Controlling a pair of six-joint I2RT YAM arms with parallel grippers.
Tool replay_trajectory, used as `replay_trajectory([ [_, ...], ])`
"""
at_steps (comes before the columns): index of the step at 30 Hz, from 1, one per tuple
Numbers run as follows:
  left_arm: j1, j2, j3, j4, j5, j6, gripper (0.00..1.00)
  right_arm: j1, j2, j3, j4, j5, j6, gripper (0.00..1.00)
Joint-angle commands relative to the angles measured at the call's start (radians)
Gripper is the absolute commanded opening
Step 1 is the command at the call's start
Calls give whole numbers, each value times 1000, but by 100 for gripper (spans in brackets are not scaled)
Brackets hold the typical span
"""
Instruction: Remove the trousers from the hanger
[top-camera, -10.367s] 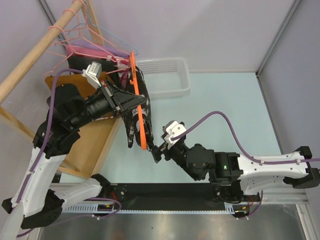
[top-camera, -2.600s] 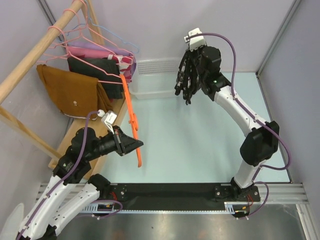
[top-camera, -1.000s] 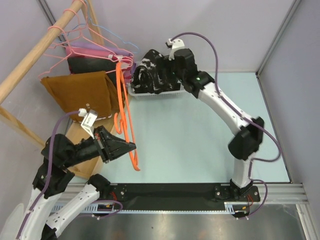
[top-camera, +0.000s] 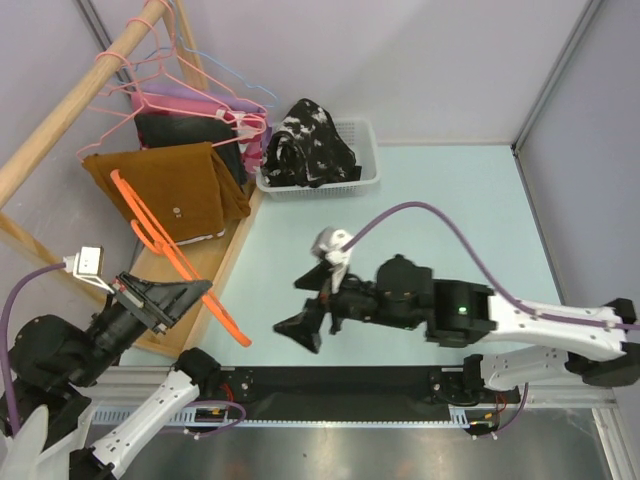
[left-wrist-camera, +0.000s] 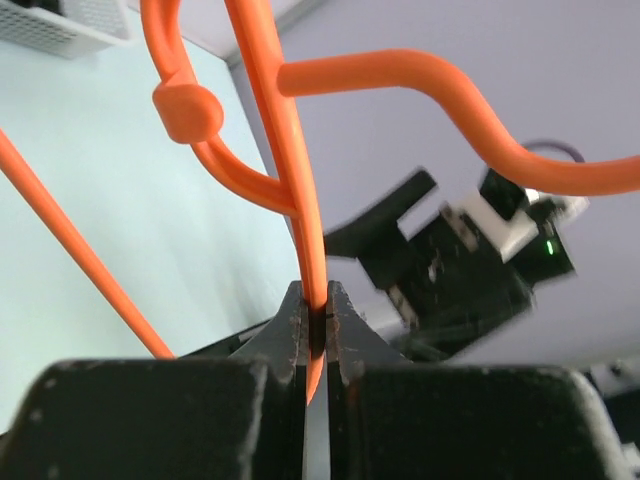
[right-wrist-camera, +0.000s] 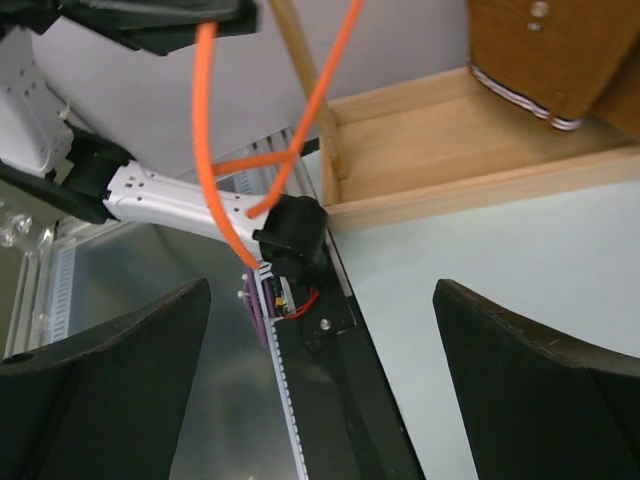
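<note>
- Two dark pads (left-wrist-camera: 288, 322) of the left jaws are pinched shut on the stem of a bare orange plastic hanger (left-wrist-camera: 290, 150); no cloth hangs from it.
- Right jaws stand wide and empty, well above the pale green tabletop (top-camera: 430, 220), facing the left arm's side.
- Just beyond the left jaws, past the orange hanger's far shoulder, the plain rust-brown trousers (top-camera: 165, 185) hang on the wooden rack (top-camera: 60, 120) among pink wire hangers (top-camera: 150, 75).
- Well beyond the right jaws, the black trousers with white blotchy print (top-camera: 305, 145) lie heaped in a white plastic mesh basket (top-camera: 368, 172).
- Judged from this, the printed pair is off and binned, and the brown pair is not yet removed. Next, the bare hanger likely needs setting aside, then both jaws must reach for the rack, one steadying, one pulling cloth.
- Only the overhead view shows the whole basket. The left wrist view shows the pinch on the stem. The right wrist view shows the brown pair's hem above the rack's wooden base (right-wrist-camera: 450, 150), and the gap between its own jaws.
</note>
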Motion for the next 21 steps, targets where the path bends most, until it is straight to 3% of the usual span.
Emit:
replay_trajectory([
  [1, 6, 26, -2, 3, -174, -152, 0, 49, 152, 80, 180, -96, -113, 100],
  [9, 6, 45, 22, 17, -262, -246, 0, 92, 283, 141, 310, 68, -253, 92],
  [17, 6, 81, 44, 36, -277, -300, 0, 98, 410, 276, 296, 113, -342, 73],
  [21, 6, 98, 68, 43, -279, -318, 0, 116, 456, 310, 319, 217, -385, 65],
])
